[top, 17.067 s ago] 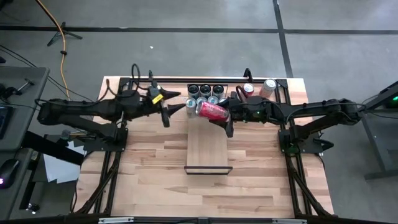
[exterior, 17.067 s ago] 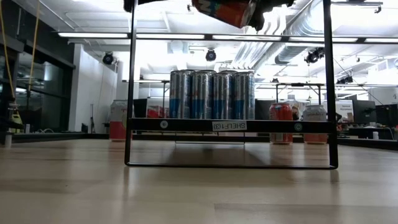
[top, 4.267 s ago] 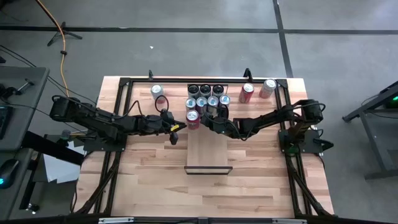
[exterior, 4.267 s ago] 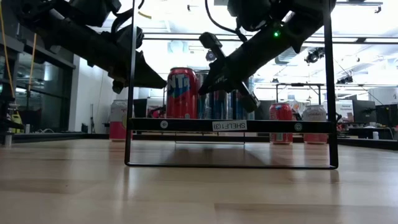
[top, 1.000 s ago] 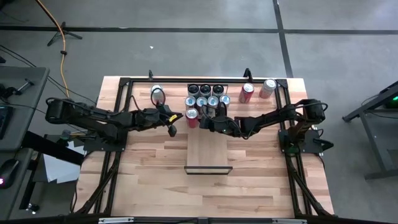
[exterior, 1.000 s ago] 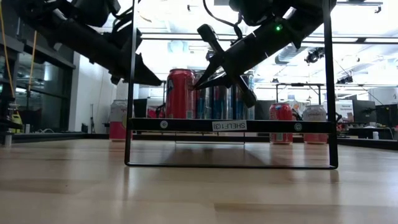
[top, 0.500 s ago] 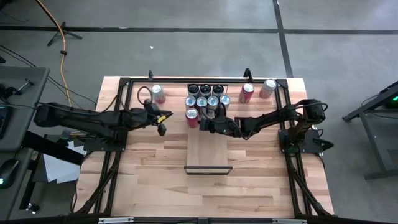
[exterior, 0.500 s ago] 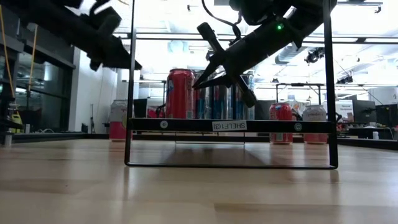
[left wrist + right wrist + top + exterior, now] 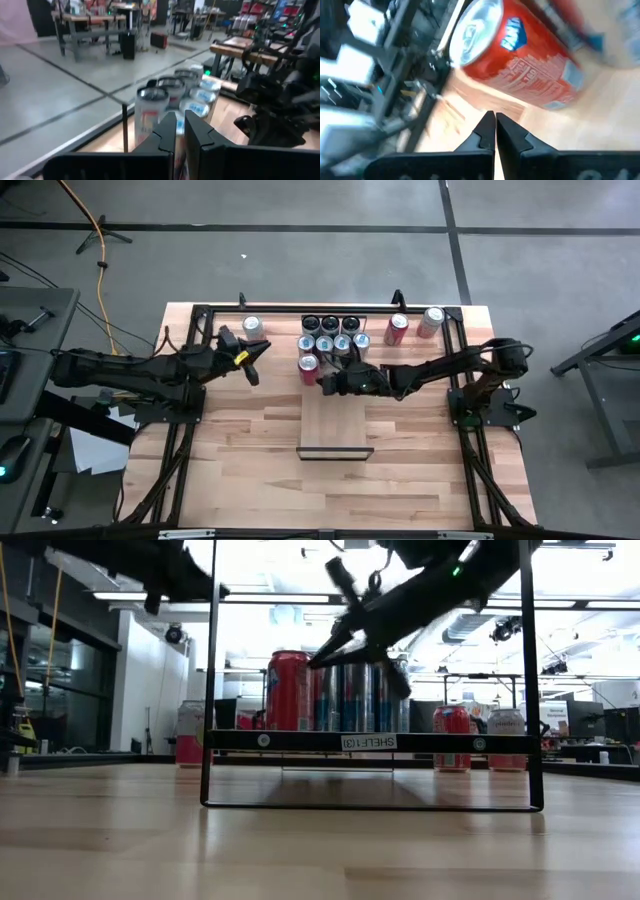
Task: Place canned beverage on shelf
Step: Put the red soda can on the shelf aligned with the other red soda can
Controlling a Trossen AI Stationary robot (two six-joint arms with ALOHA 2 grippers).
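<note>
A red aluminium beverage can (image 9: 309, 367) stands upright at the left edge of the long pale-wood shelf with thin dark metal end frames (image 9: 334, 420), just beside a cluster of silver-and-blue cans (image 9: 333, 335). In the right wrist view its red side carries white lettering on a blue badge that is too blurred to read with certainty. The low view shows a white label on the shelf's front rail (image 9: 369, 742) reading "SHELF-1(3)" mirrored. The right gripper (image 9: 322, 383) hovers over the shelf just beside the red can, jaws clenched and empty. The left gripper (image 9: 262, 352) hangs above the plank-patterned wooden bench (image 9: 250, 470), well left of the shelf, jaws pressed together on nothing.
</note>
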